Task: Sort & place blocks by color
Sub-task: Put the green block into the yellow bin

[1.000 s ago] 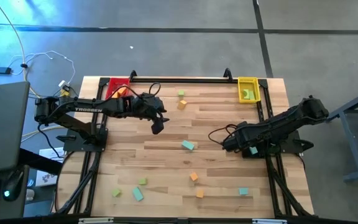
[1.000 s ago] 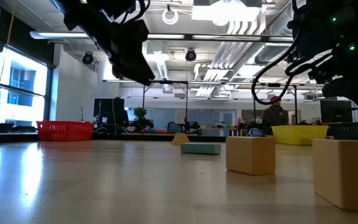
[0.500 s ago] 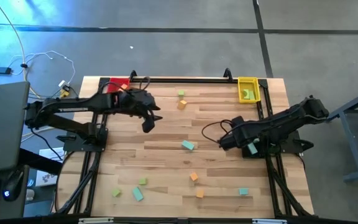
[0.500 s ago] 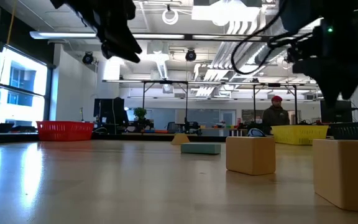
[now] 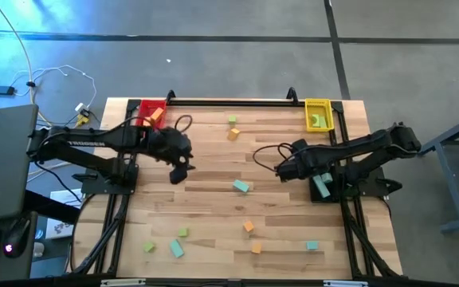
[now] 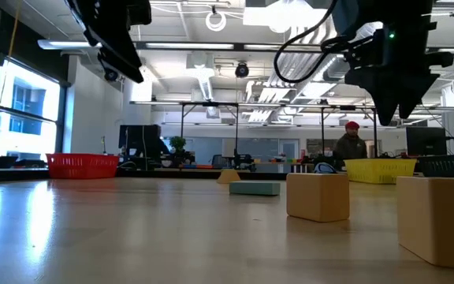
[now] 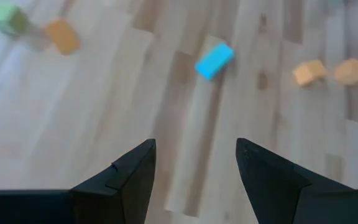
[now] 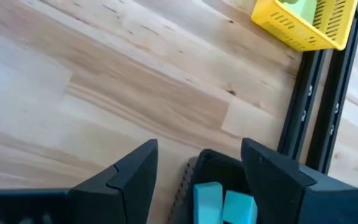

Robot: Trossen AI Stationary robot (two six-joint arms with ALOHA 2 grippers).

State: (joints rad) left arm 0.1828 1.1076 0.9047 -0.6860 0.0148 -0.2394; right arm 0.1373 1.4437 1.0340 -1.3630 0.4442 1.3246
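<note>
Both claws hang open and empty above the desk [image 5: 213, 151]: the left claw [image 5: 178, 174] near the left edge, the right claw [image 5: 281, 170] toward the right edge. Between them lies a teal block [image 5: 241, 186]; other blocks [image 5: 249, 227] are scattered toward the near edge.

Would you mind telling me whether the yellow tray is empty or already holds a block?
Not empty: the yellow tray holds a light green block, seen in both high and right wrist views.
</note>
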